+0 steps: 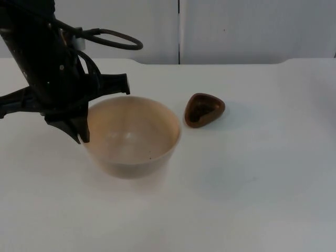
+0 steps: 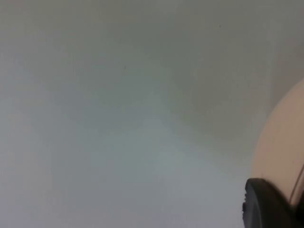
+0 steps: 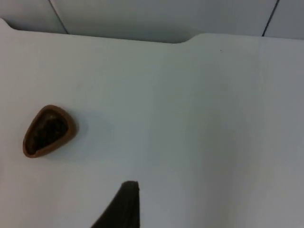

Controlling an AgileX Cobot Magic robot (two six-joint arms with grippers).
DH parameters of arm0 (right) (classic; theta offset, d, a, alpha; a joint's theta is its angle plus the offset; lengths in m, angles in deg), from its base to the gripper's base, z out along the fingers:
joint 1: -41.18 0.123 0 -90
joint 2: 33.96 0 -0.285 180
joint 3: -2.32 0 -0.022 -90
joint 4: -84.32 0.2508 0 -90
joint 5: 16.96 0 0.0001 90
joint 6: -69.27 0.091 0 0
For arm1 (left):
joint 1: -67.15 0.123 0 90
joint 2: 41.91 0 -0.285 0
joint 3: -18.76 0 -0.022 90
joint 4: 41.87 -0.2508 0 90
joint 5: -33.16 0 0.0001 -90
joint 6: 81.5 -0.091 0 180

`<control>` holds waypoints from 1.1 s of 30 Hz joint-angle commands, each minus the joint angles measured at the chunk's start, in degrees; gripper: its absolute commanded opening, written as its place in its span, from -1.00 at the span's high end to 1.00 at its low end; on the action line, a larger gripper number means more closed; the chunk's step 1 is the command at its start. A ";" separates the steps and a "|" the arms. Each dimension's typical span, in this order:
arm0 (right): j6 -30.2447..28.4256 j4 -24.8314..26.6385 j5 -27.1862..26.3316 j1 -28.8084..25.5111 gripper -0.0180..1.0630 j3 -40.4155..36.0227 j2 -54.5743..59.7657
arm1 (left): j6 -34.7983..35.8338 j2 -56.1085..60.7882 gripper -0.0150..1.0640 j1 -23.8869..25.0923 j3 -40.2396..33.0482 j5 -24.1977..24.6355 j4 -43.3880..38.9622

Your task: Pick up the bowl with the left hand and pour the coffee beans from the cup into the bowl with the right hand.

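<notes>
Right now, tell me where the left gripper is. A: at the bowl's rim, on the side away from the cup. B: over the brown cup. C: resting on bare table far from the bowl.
A: in the top view the left gripper is at the rim of the bowl, on the side away from the brown cup, which stands apart on the table.

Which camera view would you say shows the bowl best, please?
The top view: the whole bowl shows, rim and inside, with the left end effector at its rim. The left wrist view catches just a slice of its pale wall.
</notes>
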 commanded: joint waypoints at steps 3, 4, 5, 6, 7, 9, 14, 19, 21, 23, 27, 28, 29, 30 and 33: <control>-1.96 -0.34 1.94 2.41 -0.98 5.19 5.09 | 0.44 0.80 0.98 -0.31 0.15 0.24 -0.04; -2.37 -0.34 2.48 3.48 -0.98 6.57 6.86 | 0.44 0.80 0.98 -0.31 0.15 0.24 -0.04; -2.37 -0.34 2.48 3.48 -0.98 6.57 6.86 | 0.44 0.80 0.98 -0.31 0.15 0.24 -0.04; -2.63 -0.57 2.60 4.97 -0.98 8.19 8.67 | 0.44 0.80 0.98 -0.31 0.15 0.37 -0.05; -2.63 -1.97 2.60 7.19 -0.98 10.45 11.07 | 0.44 0.80 0.98 -0.31 0.15 0.37 -0.05; -2.63 -3.18 2.73 8.97 -0.98 12.39 13.78 | 0.44 0.80 0.98 -0.31 0.15 0.37 -0.05; -3.48 -4.53 3.76 13.23 -0.98 18.04 20.90 | 0.44 0.80 0.98 -0.31 0.15 0.37 -0.05; -7.52 -4.43 5.20 17.80 -0.98 25.34 29.40 | 0.44 0.80 0.98 -0.31 0.15 0.37 -0.18; -8.65 -4.43 5.80 19.43 -0.98 28.77 33.73 | 0.44 0.80 0.98 -0.31 0.15 0.37 -0.30; -9.06 -4.43 6.21 20.24 -0.98 30.83 35.93 | 0.44 0.80 0.98 -0.31 0.15 0.37 -0.30; -10.60 -4.43 8.87 21.88 -0.98 37.33 42.19 | 0.44 0.80 0.98 -0.31 0.15 0.37 -0.44; -10.89 -4.43 9.54 22.40 -0.98 39.59 43.96 | 0.44 0.80 0.98 -0.31 0.15 0.27 -0.45; -11.19 -4.43 10.04 22.55 -0.98 41.77 45.97 | 0.44 0.80 0.98 -0.31 0.15 0.27 -0.45; -11.45 -3.75 10.60 22.55 -0.98 43.57 47.93 | 0.44 0.80 0.98 -0.31 0.15 0.27 -0.45; -12.78 -0.90 11.65 22.55 -0.98 47.41 51.27 | 0.44 0.80 0.98 -0.31 0.15 0.27 -0.45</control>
